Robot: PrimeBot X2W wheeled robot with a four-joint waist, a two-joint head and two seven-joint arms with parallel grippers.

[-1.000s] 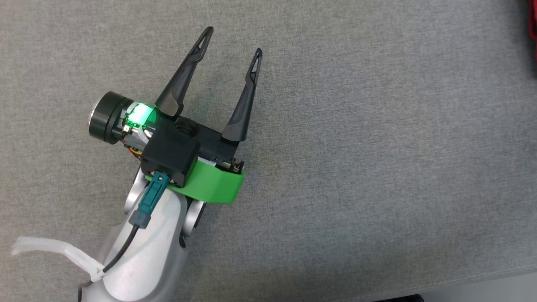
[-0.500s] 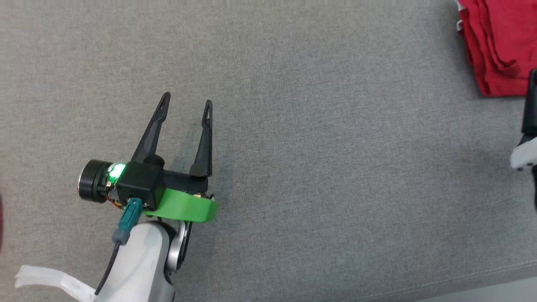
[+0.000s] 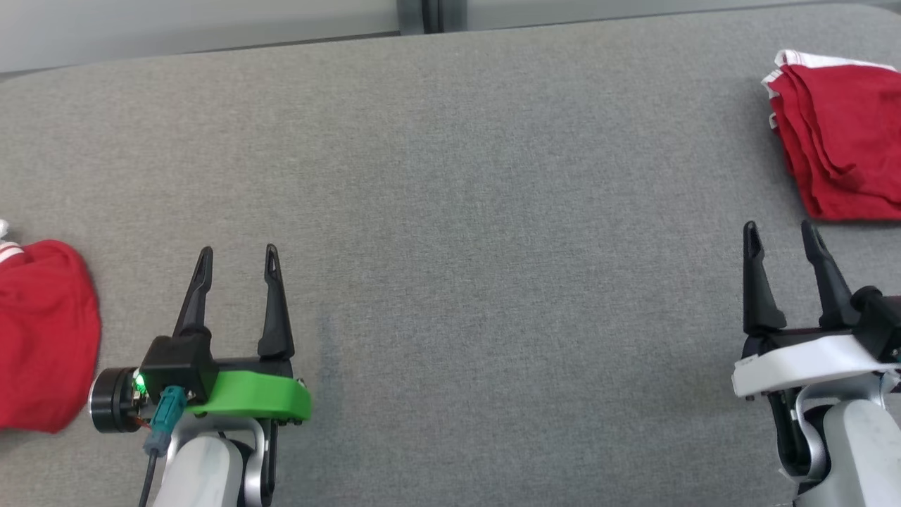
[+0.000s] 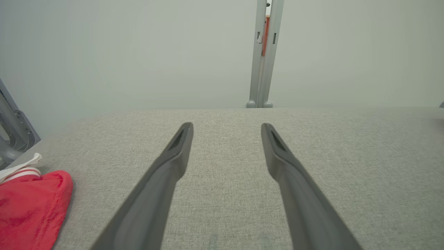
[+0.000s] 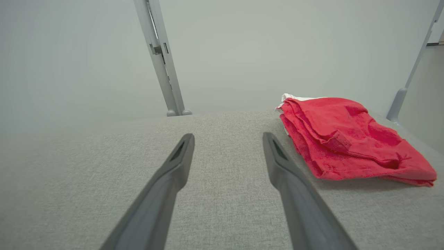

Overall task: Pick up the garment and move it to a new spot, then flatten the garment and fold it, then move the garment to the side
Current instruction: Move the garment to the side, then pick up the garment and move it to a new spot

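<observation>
At the lower corners of the head view: hovering over the grey counter (image 3: 450,211) with the left end effector (image 3: 238,250) and right end effector (image 3: 778,225) both spread wide, grasping nothing. Showing the folded red garment (image 3: 838,141) at the upper right, near the right fingertips, and a rumpled red garment (image 3: 42,338) at the left edge. Risking, probably, snagging the folded edge on any forward reach, undoing the fold.

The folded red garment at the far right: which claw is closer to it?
Right. The right gripper sits just short of the folded red garment, not touching. The left gripper is far across the table.
</observation>
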